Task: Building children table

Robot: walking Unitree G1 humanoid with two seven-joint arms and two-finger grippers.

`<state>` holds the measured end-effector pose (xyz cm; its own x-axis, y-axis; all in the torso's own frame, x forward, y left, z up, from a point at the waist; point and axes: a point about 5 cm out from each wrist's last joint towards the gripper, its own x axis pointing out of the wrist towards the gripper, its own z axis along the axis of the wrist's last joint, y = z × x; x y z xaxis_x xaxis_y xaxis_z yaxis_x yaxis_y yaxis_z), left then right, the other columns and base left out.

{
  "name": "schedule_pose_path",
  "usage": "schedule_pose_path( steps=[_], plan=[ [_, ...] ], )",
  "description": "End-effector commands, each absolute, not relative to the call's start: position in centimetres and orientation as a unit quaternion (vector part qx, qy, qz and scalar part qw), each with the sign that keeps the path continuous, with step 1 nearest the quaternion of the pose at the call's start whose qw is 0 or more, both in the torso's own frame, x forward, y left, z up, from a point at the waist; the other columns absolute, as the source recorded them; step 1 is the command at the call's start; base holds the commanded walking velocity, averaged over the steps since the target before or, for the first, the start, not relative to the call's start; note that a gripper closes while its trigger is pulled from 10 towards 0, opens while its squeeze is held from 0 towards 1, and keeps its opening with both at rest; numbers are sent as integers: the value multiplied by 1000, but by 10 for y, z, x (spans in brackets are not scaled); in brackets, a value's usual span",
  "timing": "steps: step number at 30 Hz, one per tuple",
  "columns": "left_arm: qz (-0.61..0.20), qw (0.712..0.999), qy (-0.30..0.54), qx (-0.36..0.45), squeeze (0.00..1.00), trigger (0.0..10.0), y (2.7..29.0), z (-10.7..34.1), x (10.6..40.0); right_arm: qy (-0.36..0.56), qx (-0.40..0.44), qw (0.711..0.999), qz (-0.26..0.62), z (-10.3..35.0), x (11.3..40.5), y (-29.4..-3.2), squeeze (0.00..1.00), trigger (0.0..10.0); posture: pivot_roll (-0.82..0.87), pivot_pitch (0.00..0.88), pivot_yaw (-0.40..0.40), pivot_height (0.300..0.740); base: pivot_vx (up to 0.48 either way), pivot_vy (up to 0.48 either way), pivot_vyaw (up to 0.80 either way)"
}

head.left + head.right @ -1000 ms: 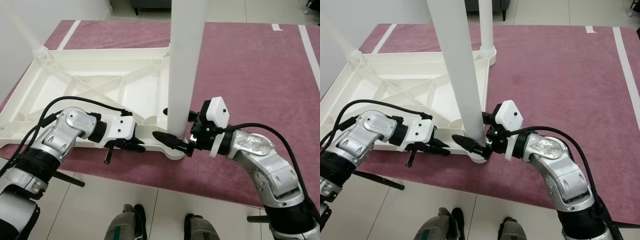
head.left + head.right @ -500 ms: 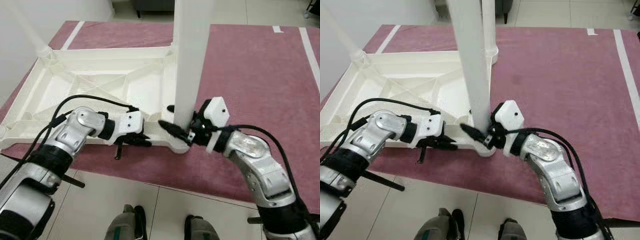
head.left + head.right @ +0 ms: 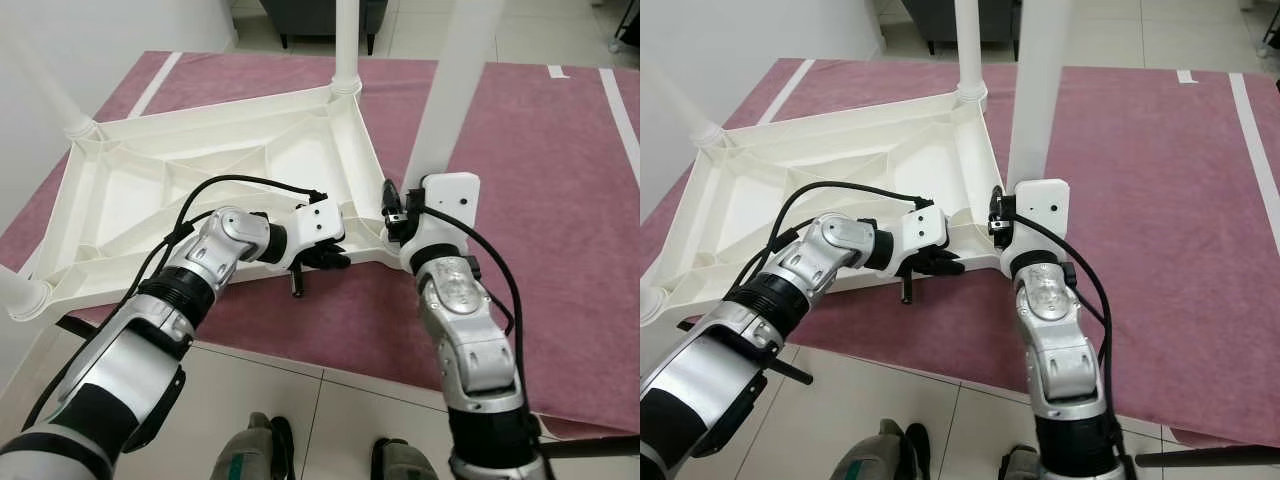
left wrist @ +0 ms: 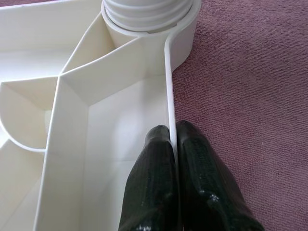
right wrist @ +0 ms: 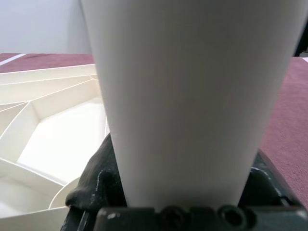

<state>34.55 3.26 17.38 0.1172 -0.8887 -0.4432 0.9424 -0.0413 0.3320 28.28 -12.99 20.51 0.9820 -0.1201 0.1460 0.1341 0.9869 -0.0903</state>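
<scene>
On the maroon rug [image 3: 560,180], left gripper [image 4: 173,137] pinching tabletop rim [image 4: 168,82], right gripper [image 5: 178,202] clamping white leg [image 5: 187,96]

Hidden and cut-off parts

You can't see the right gripper's [image 3: 392,212] fingertips behind the near table leg [image 3: 447,95]; all 4 legs run off the frame's edges.
</scene>
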Motion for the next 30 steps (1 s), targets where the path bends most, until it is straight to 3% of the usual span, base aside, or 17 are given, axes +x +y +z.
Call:
schedule_pose_path(
  steps=[1, 2, 3, 7, 8, 11, 12, 13, 16, 18, 20, 22, 26, 27, 30],
  plan=[
    [-646, 702, -9, 300, 0, 0, 31, 197, 352, 108, -62, 981, -147, 137, 275, -159, 0, 0, -89, 181, 168, 740, 0, 0, 0],
    [-646, 702, -8, 300, 0, 0, 32, 196, 352, 89, -60, 984, -143, 142, 275, -155, 0, 2784, -89, 181, 168, 740, 0, 0, 0],
    [-647, 701, -7, 300, 0, 0, 33, 195, 351, 71, -59, 988, -125, 146, 278, -150, 0, 10000, -86, 182, 167, 740, 0, 0, 0],
    [-647, 701, -6, 301, 0, 0, 36, 193, 352, 40, -62, 993, -96, 155, 281, -145, 0, 10000, -85, 183, 165, 740, 0, 0, 0],
    [-649, 699, -5, 302, 0, 0, 37, 193, 351, 14, -63, 995, -70, 163, 283, -142, 1000, 10000, -81, 182, 163, 740, 0, 0, 0],
    [-661, 685, -4, 305, 0, 0, 42, 191, 348, -65, -62, 996, 26, 190, 286, -133, 1000, 10000, -79, 184, 163, 740, 0, 0, 0],
    [-669, 676, -4, 309, 0, 0, 45, 191, 346, -87, -61, 991, 84, 200, 285, -128, 0, 10000, -80, 184, 164, 740, 0, 0, 0],
    [-678, 666, -4, 312, 0, 0, 49, 190, 343, -105, -69, 982, 140, 210, 283, -126, 0, 10000, -80, 185, 166, 740, 0, 0, 0],
    [-687, 655, -3, 315, 0, 0, 53, 190, 340, -116, -87, 971, 188, 217, 280, -125, 0, 10000, -80, 185, 166, 740, 0, 0, 0],
    [-710, 621, 3, 332, 0, 0, 65, 189, 332, -114, -143, 940, 289, 226, 272, -128, 0, 10000, -76, 185, 167, 740, 0, 0, 0],
    [-710, 621, 3, 332, 0, 0, 65, 189, 332, -114, -143, 940, 289, 226, 272, -128, 0, 10000, -76, 185, 167, 740, 0, 0, 0],
    [-729, 592, 9, 343, 0, 0, 75, 188, 325, -97, -164, 915, 357, 226, 266, -129, 0, 10000, -75, 184, 165, 740, 0, 0, 0],
    [-738, 579, 11, 347, 0, 0, 80, 188, 321, -89, -168, 902, 387, 225, 263, -128, 0, 10000, -75, 184, 165, 740, 0, 0, 0],
    [-753, 553, 17, 355, 0, 0, 93, 189, 313, -70, -165, 872, 455, 220, 254, -123, 0, 10000, -68, 185, 163, 740, 0, 0, 0],
    [-761, 537, 24, 362, 0, 0, 104, 191, 306, -58, -154, 848, 503, 216, 248, -115, 0, 10000, -68, 185, 163, 740, 0, 0, 0]
  ],
)
